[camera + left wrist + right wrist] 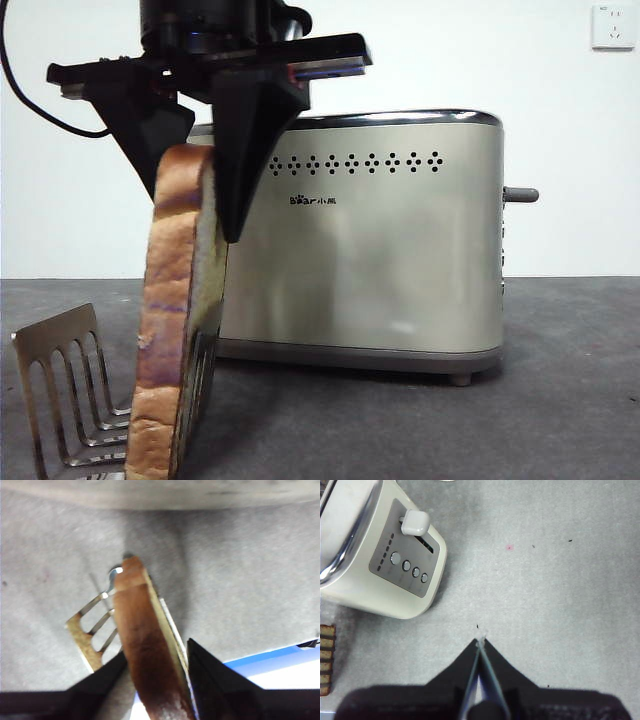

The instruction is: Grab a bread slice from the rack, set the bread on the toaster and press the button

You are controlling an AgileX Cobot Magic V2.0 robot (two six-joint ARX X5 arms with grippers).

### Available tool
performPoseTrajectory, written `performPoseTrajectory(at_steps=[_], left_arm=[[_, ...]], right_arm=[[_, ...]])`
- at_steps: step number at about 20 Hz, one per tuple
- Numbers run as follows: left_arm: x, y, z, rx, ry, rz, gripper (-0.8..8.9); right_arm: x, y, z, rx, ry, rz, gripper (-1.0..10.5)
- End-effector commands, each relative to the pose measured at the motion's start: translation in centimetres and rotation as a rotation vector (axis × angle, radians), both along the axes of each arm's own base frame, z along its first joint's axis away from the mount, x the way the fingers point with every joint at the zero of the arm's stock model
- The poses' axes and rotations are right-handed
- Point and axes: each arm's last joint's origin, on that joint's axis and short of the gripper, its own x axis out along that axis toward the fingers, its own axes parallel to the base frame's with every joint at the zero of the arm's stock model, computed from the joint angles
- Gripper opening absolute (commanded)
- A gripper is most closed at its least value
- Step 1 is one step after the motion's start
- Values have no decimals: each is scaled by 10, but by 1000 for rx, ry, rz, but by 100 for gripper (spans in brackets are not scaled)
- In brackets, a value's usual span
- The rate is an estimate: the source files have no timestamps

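Observation:
My left gripper (pixel 196 216) comes down from above and is shut on the top of the slice of bread (pixel 178 320), one jaw on each face. The slice stands on edge, slightly tilted, with its lower end down among the plates of the silver rack (pixel 62 385). In the left wrist view the brown crust (pixel 142 640) runs between my jaws, with the rack (pixel 92 630) under it. The cream toaster (pixel 380 240) stands behind, its grey button (pixel 522 194) sticking out of the right end. My right gripper (pixel 480 644) is shut and empty over the bare table beside the toaster's (pixel 365 580) button (pixel 415 522) end.
A grey table mat (pixel 560 400) lies under everything. A white wall socket (pixel 612 25) is at the top right. A black cable (pixel 20 95) hangs at the left. A brown striped edge (pixel 326 660) shows at the right wrist view's side.

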Motion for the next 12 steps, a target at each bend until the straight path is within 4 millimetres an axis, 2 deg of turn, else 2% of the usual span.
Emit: performPoseTrajectory(at_steps=[1,6,8,12], left_arm=[[1,1,-1,12,4,-9,147],[-2,5,0,45,21,-10,144],[-2,6,0,53,18,-13,66],[-3,7,1,63,20,-23,53]], right_arm=[[1,0,2,-4,-24,7,1],[1,0,3,-4,-32,7,1],[1,0,3,-4,-32,7,1],[1,0,3,-4,-32,7,1]])
